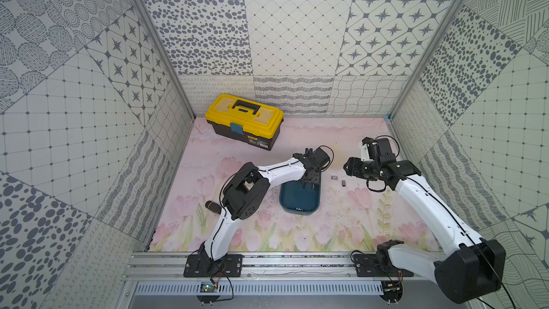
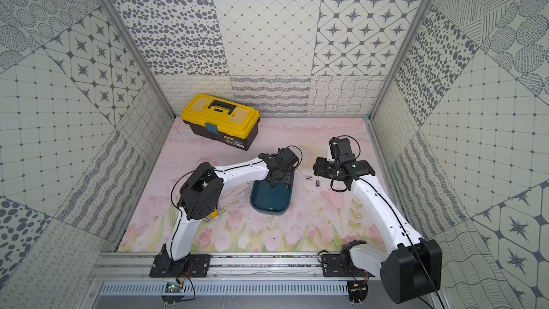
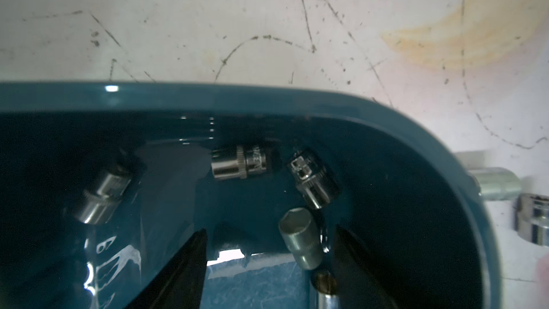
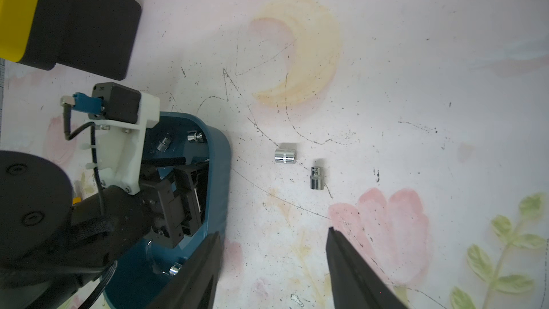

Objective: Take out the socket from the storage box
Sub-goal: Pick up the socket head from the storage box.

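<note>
Socket (image 3: 300, 242) in storage box (image 3: 267, 99), inside parted empty left claw (image 3: 270, 228), long axis along fingers (image 3: 184, 263); right claw (image 4: 274, 230) spread, empty.

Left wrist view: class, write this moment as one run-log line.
left hand open inside dark teal plastic storage box, straddling dull grey metal socket | right hand open, empty | two shiny chrome sockets outside on floral mat

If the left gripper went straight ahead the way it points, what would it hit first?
The left gripper would probably meet the dull grey socket between its fingers in the storage box; depth unclear.
</note>
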### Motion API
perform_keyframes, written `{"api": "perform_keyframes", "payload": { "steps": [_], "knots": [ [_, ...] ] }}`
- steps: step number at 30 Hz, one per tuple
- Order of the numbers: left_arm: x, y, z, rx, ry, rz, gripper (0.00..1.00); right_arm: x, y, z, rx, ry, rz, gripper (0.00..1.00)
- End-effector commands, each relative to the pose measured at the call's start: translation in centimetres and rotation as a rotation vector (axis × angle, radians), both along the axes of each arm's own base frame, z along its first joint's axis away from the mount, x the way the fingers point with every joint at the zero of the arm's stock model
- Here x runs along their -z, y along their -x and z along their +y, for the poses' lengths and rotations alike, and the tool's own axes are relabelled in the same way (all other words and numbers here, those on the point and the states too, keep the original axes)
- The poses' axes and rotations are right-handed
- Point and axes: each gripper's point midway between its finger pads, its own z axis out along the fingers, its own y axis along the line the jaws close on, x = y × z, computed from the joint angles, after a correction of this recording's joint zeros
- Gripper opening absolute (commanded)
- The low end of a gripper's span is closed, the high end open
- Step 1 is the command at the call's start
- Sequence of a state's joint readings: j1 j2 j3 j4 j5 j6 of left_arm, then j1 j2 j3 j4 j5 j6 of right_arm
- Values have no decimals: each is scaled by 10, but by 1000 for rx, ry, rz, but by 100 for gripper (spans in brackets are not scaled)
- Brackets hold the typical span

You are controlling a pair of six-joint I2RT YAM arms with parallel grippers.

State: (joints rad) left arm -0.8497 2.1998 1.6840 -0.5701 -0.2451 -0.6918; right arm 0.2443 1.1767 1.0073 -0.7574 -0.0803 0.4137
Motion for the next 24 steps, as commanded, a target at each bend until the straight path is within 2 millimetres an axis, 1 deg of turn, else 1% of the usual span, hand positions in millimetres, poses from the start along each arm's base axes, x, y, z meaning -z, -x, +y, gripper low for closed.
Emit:
{"api": "perform_keyframes", "payload": {
  "steps": [1,6,11,14,16,21,24],
  "knots": [
    [9,-1,12,-37,-68,21,65,-2,-4,-2,19,-11,-20,62],
    [16,-3,16,-42,-92,16,58,-1,-3,-1,18,-13,-14,62],
    [19,-7,17,-32,-102,10,53,3,-3,2,4,-23,1,62],
    [21,-7,16,-23,-100,11,47,5,-3,3,1,-26,7,62],
    [21,-8,16,-24,-97,12,42,5,-3,3,-1,-27,10,61],
    [23,-6,16,-39,-79,29,25,6,-3,3,1,-26,11,61],
    [22,-4,16,-39,-70,34,19,3,-3,2,3,-21,0,61]
  ]
}}
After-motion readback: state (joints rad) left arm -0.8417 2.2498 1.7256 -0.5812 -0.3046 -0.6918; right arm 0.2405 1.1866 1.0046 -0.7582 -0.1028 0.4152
